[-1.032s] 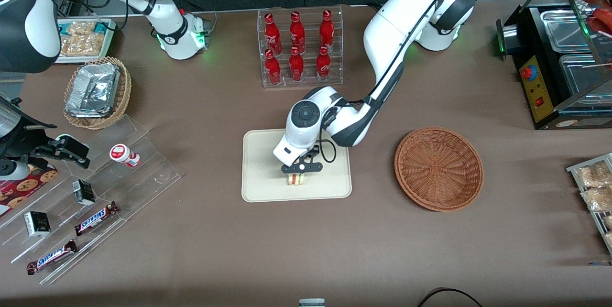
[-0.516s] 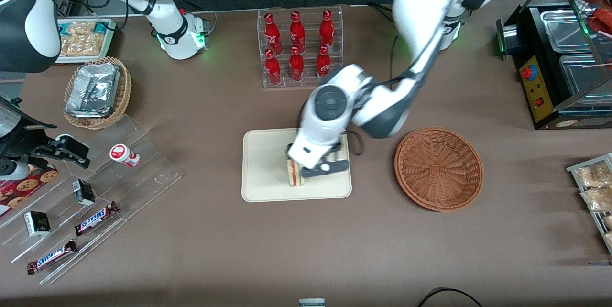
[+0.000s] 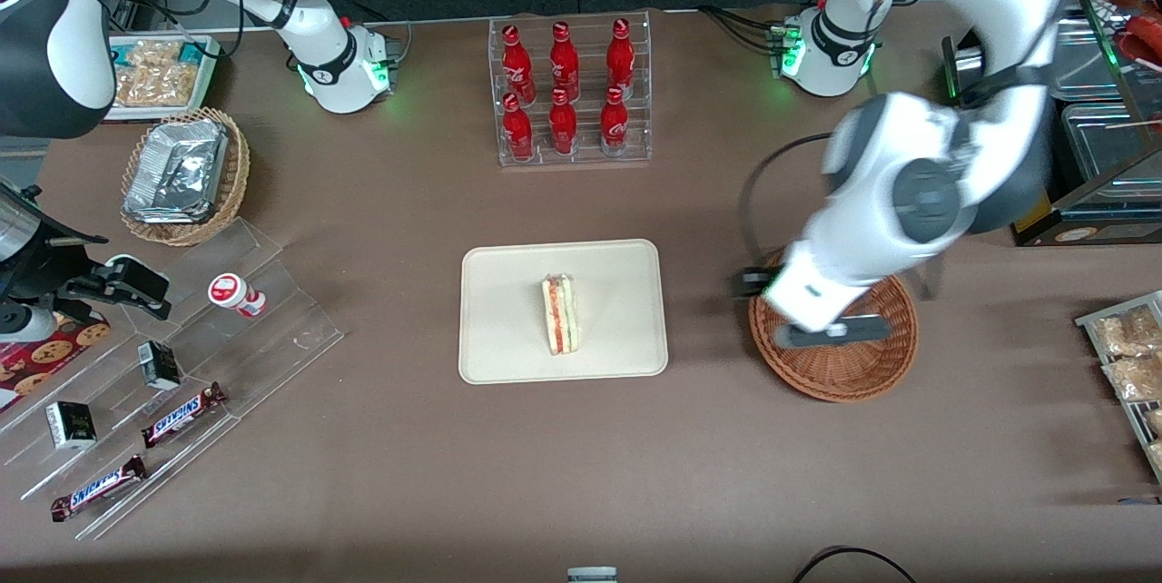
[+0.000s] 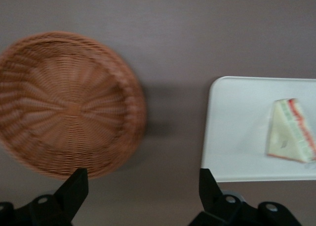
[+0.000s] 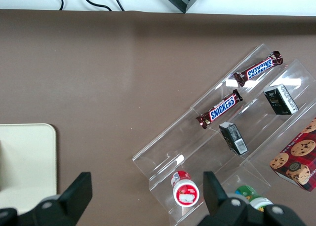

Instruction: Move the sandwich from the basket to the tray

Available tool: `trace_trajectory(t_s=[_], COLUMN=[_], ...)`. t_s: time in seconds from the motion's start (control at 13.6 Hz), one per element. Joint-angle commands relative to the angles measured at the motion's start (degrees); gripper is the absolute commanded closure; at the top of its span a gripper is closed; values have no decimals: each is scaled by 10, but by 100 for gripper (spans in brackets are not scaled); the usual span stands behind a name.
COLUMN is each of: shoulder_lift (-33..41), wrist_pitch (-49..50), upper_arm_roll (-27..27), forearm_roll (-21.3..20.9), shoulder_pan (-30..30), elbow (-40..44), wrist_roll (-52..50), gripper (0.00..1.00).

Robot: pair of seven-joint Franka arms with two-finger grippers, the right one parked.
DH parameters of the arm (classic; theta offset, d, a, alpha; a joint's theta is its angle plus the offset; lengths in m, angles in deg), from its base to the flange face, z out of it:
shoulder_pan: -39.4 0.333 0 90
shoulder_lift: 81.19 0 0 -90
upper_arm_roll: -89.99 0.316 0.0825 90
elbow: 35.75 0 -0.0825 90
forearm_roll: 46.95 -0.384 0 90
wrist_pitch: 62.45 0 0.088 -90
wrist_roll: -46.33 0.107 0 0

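Nearest the front camera among the task's things lies the tray (image 3: 508, 356), a flat cream rectangle with rounded corners and a low raised rim, smooth against the matte brown table (image 3: 581, 474). On it, about midway, stands the sandwich (image 3: 559, 313), a small pale wedge on edge with its red and light green filling showing along the cut side. Toward the working arm's end of the table sits the basket (image 3: 844, 374), round and shallow, reddish-brown wicker woven in rings, with nothing in it. The gripper (image 3: 803, 311) hangs above the basket's rim on the tray's side, its black fingers (image 4: 74, 186) spread wide and holding nothing. Farther off, glossy red bottles (image 3: 563, 74) stand in a clear acrylic rack (image 3: 572, 156).
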Motion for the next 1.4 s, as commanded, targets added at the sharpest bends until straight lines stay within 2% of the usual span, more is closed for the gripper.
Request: trace_trajectory(t_s=[0.0, 0.15, 0.29, 0.52, 0.74, 1.33], shoulder_lift=[94, 135, 167, 168, 169, 160], wrist_pitch=[61, 115, 157, 241, 251, 251], upper_arm_roll=[-5, -4, -2, -2, -4, -2], forearm_roll=[9, 6, -2, -9, -38, -42], shoulder_pan=[77, 123, 137, 146, 146, 139], elbow=[-60, -52, -36, 46, 74, 75], wrist_roll=[93, 144, 154, 153, 152, 155], gripper=[1, 1, 0, 0, 0, 0])
